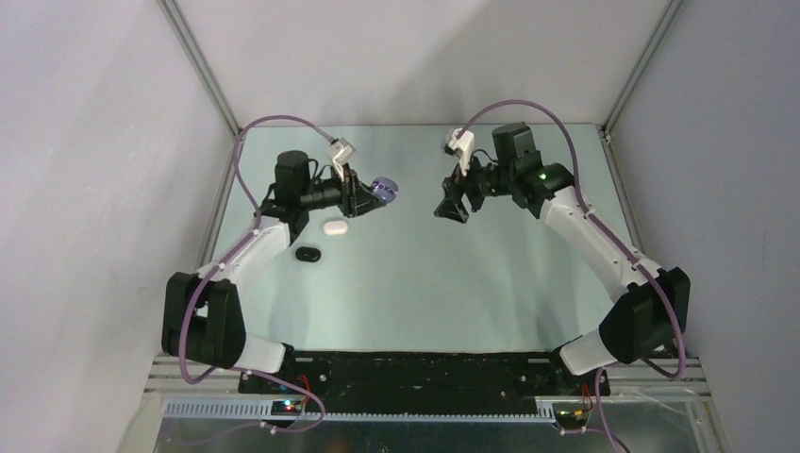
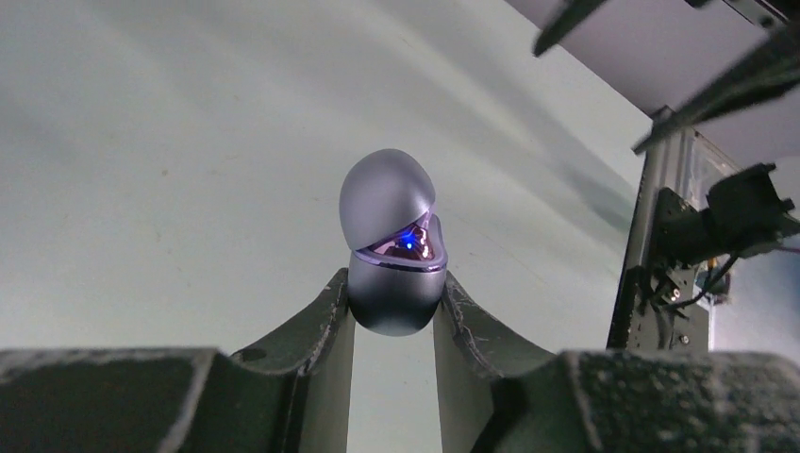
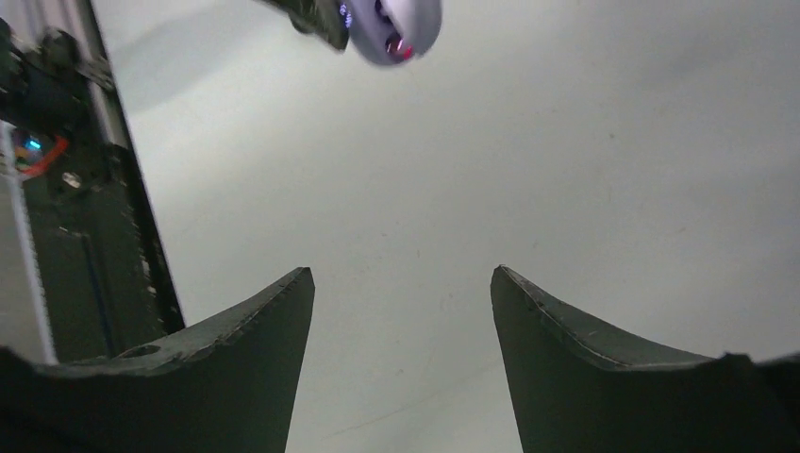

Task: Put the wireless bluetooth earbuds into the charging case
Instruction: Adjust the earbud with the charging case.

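My left gripper point(image 1: 371, 198) is shut on the lower half of a lavender charging case point(image 1: 386, 190) and holds it above the table. In the left wrist view the case point(image 2: 391, 236) sits upright between my fingertips point(image 2: 393, 286). Its lid is partly open, with a blue light and a glossy inside showing. My right gripper point(image 1: 453, 209) is open and empty, facing the case from the right with a gap between them. The right wrist view shows its jaws point(image 3: 401, 276) wide apart and the case point(image 3: 401, 24) at the top edge. No loose earbuds are in view.
A white oval case point(image 1: 332, 226) and a black oval case point(image 1: 308, 254) lie on the green table point(image 1: 425, 283) below my left gripper. Metal frame posts stand at the back corners, and grey walls close in both sides.
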Controlling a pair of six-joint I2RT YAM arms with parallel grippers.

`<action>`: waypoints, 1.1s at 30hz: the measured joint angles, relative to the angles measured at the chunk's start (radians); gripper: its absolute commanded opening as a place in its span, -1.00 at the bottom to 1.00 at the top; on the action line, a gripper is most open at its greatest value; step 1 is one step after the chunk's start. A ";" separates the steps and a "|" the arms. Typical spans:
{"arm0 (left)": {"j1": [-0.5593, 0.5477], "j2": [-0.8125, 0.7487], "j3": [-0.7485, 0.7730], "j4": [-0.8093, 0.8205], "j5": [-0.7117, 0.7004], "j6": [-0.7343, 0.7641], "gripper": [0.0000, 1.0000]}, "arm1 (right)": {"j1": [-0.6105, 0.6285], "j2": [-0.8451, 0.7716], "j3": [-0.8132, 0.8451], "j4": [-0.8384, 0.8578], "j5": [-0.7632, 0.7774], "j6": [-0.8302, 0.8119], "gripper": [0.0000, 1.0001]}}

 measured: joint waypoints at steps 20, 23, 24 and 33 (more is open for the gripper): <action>-0.026 -0.002 0.210 -0.583 0.233 0.823 -0.95 | 0.106 0.238 0.246 0.058 -0.247 0.075 0.42; -0.030 -0.002 0.222 -0.634 0.233 0.878 -0.96 | 0.115 0.262 0.265 0.060 -0.236 0.073 0.40; -0.030 -0.002 0.227 -0.645 0.233 0.893 -0.97 | 0.116 0.270 0.271 0.060 -0.229 0.069 0.40; -0.032 -0.002 0.262 -0.732 0.201 1.023 -0.99 | 0.113 0.295 0.283 0.061 -0.175 0.068 0.36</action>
